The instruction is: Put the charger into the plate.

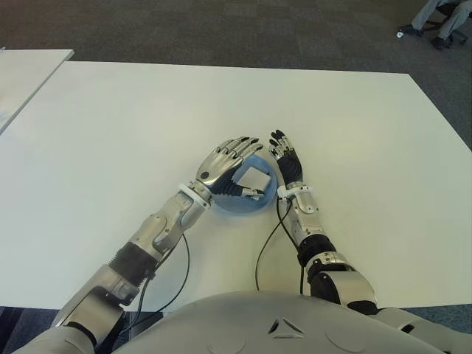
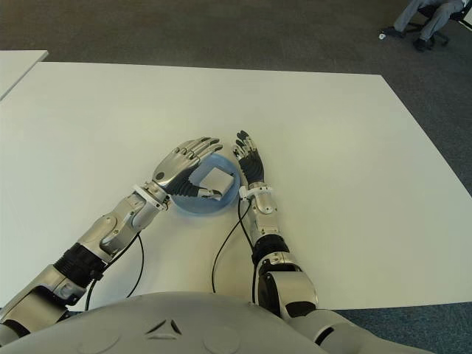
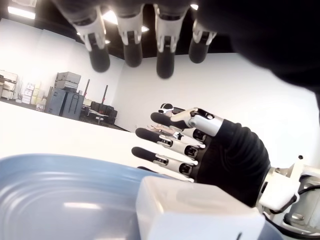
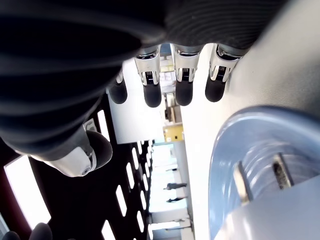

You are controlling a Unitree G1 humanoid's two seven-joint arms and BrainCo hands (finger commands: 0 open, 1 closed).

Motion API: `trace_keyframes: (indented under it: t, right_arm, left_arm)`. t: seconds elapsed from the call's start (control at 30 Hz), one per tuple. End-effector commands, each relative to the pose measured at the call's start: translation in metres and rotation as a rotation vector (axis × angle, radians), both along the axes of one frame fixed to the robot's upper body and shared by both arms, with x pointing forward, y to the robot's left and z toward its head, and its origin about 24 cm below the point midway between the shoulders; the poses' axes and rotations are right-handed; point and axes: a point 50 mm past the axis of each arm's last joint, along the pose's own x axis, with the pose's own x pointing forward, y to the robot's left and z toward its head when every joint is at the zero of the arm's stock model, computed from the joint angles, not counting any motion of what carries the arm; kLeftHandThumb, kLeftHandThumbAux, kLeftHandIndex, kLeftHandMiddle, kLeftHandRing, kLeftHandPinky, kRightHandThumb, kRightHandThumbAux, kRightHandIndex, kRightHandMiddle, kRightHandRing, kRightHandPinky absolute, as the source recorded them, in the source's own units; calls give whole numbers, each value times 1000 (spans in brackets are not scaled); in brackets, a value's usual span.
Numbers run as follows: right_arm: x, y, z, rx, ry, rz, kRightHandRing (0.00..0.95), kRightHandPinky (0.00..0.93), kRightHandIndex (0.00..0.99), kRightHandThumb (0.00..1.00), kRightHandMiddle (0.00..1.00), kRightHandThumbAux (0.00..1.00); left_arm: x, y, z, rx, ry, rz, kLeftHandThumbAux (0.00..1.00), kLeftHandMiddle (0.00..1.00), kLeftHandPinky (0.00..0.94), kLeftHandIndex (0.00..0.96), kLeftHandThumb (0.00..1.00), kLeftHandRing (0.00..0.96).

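Note:
A white block charger (image 1: pixel 255 178) lies inside the blue plate (image 1: pixel 228 207) near the middle of the white table (image 1: pixel 110 133). My left hand (image 1: pixel 225 166) hovers over the plate's left part, fingers spread, with the thumb next to the charger but not closed on it. In the left wrist view the charger (image 3: pixel 195 210) sits in the plate (image 3: pixel 60 200) below the straight fingers (image 3: pixel 132 47). My right hand (image 1: pixel 286 156) is open just to the right of the plate, fingers stretched forward. Its wrist view shows the plate's rim (image 4: pixel 235 135) close by.
Two black cables (image 1: pixel 269 243) run from my wrists back toward my body across the near table. A second white table (image 1: pixel 22 74) stands at the far left. A person's legs and a chair (image 1: pixel 439 22) are on the carpet at the far right.

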Motion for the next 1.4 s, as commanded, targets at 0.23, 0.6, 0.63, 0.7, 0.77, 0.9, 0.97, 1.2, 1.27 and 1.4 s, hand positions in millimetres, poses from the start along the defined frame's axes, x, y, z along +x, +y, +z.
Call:
trace_keyframes:
  t: [0.23,0.6,0.63,0.7,0.77,0.9,0.97,1.2,1.27,1.4]
  right_arm:
    - [-18,2,-22,32,111,-19,121,25,0,0,140,581]
    - [-18,3,-23,33,109,-16,130,6,0,0,152,574]
    - [-18,2,-23,34,108,-13,128,4,0,0,151,571]
    - [-18,2,-22,48,100,-1,121,15,0,0,149,578]
    - [-18,2,-22,52,94,3,123,30,0,0,148,589]
    - [-19,2,-22,44,91,2,124,7,0,0,153,586]
    - [-19,1,-22,37,92,-3,124,6,0,0,155,581]
    - [-19,-2,-23,31,106,-15,128,44,0,0,161,553]
    - [-19,-3,-24,32,111,-15,127,42,0,0,162,561]
    - [-20,-6,-24,33,114,-15,122,34,0,0,162,582]
  left_arm:
    - [-4,4,0,38,10,-7,349,0,0,5,113,0]
    - [-3,6,7,17,-27,11,404,0,0,44,164,0]
    - [-3,6,8,13,-33,17,408,0,0,46,169,0]
    - [2,13,16,-52,-32,56,435,0,0,66,191,0]
    - [7,21,25,-160,6,88,445,2,0,69,178,0]
    - [12,28,33,-353,94,106,460,20,0,50,129,0]
    - [16,34,35,-501,171,123,470,24,0,46,122,0]
    - [28,67,26,-946,311,248,636,47,4,44,71,2]
    - [29,72,23,-1020,310,284,679,56,29,48,62,15]
    - [28,74,20,-1104,296,322,737,76,76,55,51,49]
